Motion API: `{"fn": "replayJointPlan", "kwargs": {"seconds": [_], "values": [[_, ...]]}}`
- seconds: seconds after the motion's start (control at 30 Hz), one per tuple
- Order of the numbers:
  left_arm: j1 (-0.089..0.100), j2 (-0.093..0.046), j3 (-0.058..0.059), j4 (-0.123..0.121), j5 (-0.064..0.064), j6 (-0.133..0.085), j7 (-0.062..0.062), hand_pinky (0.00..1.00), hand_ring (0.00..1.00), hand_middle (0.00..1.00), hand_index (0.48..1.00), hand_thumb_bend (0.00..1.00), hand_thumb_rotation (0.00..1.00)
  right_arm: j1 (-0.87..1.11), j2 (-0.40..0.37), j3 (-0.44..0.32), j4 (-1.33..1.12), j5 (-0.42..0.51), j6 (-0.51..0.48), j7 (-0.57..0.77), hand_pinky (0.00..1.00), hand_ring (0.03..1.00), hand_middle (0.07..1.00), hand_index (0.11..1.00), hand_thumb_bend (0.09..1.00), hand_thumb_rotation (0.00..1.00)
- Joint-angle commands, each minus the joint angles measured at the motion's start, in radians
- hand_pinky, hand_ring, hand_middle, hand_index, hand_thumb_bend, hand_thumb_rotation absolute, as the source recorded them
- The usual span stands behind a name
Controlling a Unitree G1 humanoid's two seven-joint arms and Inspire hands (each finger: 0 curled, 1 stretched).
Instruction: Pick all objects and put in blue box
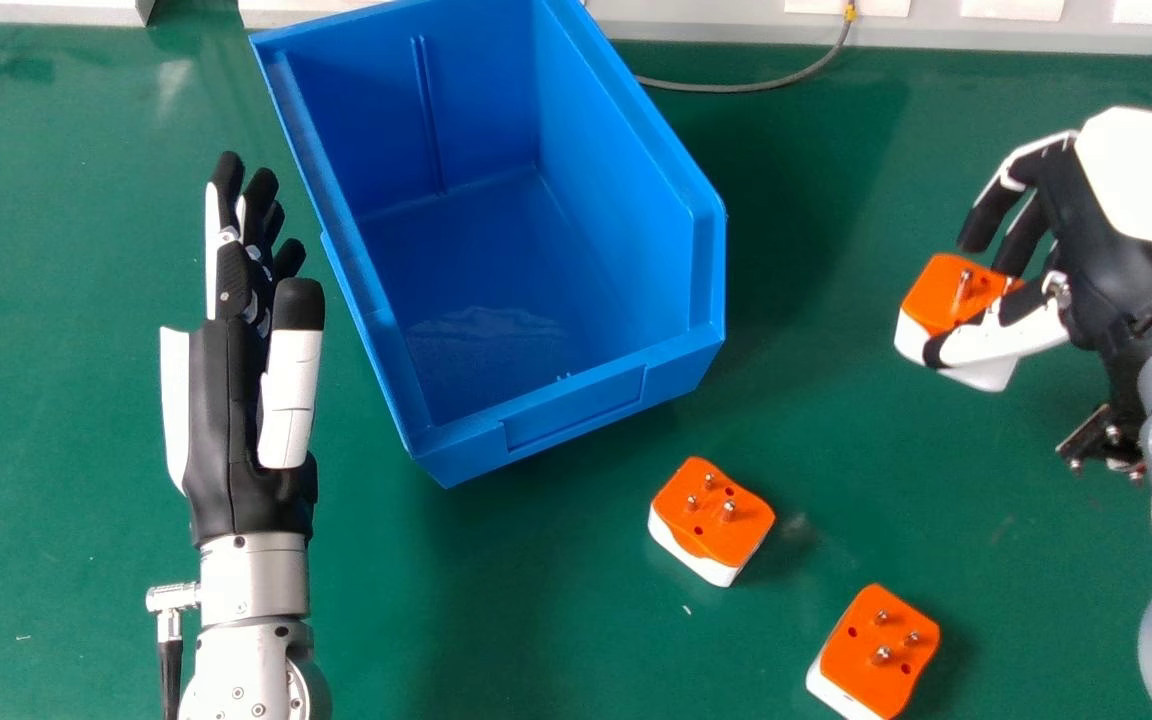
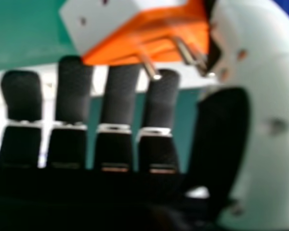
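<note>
While your R hand (image 1: pixel 1101 265) pinched adapter (image 1: pixel 944 290), upper R | L hand (image 1: pixel 226 420) was open, ctr-L | load was prob. light, stiff, best held by sides

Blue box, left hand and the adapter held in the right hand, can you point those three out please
Blue box (image 1: pixel 576 408): head view, on its near outer wall.
Left hand (image 1: pixel 226 430): head view, on its palm.
Held adapter (image 1: pixel 940 288): head view, on its orange face.
</note>
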Motion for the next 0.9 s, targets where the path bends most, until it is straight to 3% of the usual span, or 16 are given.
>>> {"fn": "replayJointPlan", "kwargs": {"seconds": [0.0, 0.17, 0.27, 0.4, 0.5, 0.63, 0.87], "values": [[-0.006, 0.0, -0.001, -0.012, 0.005, -0.014, 0.003, 0.95, 0.98, 0.97, 0.981, 0.96, 0.91, -0.01, -0.002, -0.03, -0.058, -0.017, -0.022, 0.01, 0.25, 0.357, 0.461, 0.523, 0.513, 0.0], [-0.006, -0.001, -0.002, -0.015, 0.015, -0.007, 0.013, 0.95, 0.97, 0.97, 0.981, 0.96, 0.91, -0.031, -0.002, -0.044, -0.084, -0.034, -0.032, 0.043, 0.25, 0.355, 0.46, 0.527, 0.512, 0.0], [-0.007, -0.002, -0.003, -0.01, 0.021, -0.014, 0.018, 0.95, 0.97, 0.97, 0.981, 0.96, 0.91, -0.024, 0.015, -0.064, -0.11, -0.015, -0.058, 0.018, 0.25, 0.352, 0.457, 0.529, 0.512, 0.0], [-0.014, -0.003, -0.003, 0.004, 0.014, -0.03, 0.014, 0.95, 0.97, 0.97, 0.982, 0.96, 0.91, -0.02, 0.022, -0.085, -0.132, -0.004, -0.107, 0.004, 0.24, 0.348, 0.456, 0.532, 0.511, 0.0], [-0.009, -0.001, -0.003, -0.006, 0.007, -0.02, 0.008, 0.95, 0.97, 0.97, 0.982, 0.96, 0.91, -0.035, 0.017, -0.081, -0.143, -0.033, -0.134, 0.018, 0.23, 0.346, 0.455, 0.534, 0.51, 0.0], [-0.006, -0.003, -0.002, -0.017, 0.013, -0.014, 0.017, 0.95, 0.98, 0.97, 0.983, 0.96, 0.91, -0.06, 0.024, -0.087, -0.163, -0.033, -0.166, 0.026, 0.24, 0.346, 0.455, 0.535, 0.51, 0.0], [-0.006, -0.002, -0.003, -0.01, 0.009, -0.016, 0.013, 0.95, 0.98, 0.97, 0.983, 0.95, 0.91, -0.149, 0.055, -0.085, -0.18, -0.043, -0.144, 0.112, 0.24, 0.343, 0.452, 0.536, 0.509, 0.0]]}}
